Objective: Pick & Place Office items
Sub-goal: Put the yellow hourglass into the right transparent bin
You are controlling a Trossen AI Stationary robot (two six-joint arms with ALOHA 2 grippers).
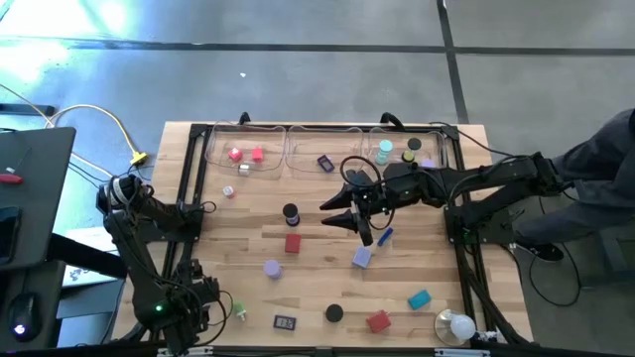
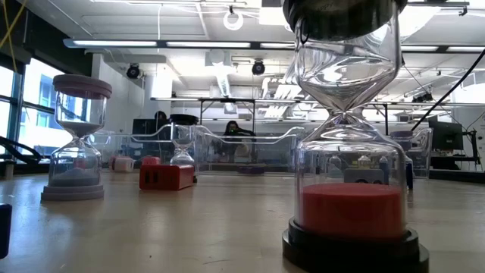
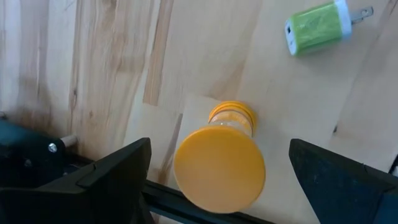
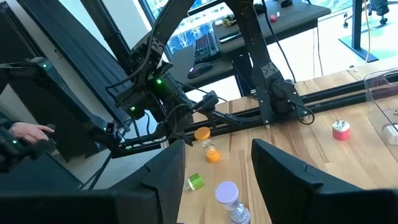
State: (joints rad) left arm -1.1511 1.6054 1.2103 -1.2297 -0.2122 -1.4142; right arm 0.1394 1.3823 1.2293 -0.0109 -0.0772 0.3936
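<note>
The office items lie scattered over the wooden table (image 1: 248, 223). My left gripper (image 3: 221, 152) points down at the near left, open, one finger on either side of an upright orange-capped sand timer (image 3: 219, 168); it touches nothing. That timer (image 4: 208, 146) also shows in the right wrist view, and a green plug piece (image 3: 317, 28) lies beside it. My right gripper (image 1: 335, 213) hangs level above the table's middle, open and empty. Below it are a black-capped timer (image 1: 290, 212), a red block (image 1: 293, 243), a lavender block (image 1: 362, 258) and a blue stick (image 1: 385, 236).
Clear trays (image 1: 327, 149) line the far edge, holding red pieces (image 1: 246, 154), a dark piece (image 1: 325, 163) and a teal-capped sand timer. Near the front lie a teal piece (image 1: 419, 298), a red block (image 1: 378, 320), a black-capped sand timer and a white bulb (image 1: 458, 325).
</note>
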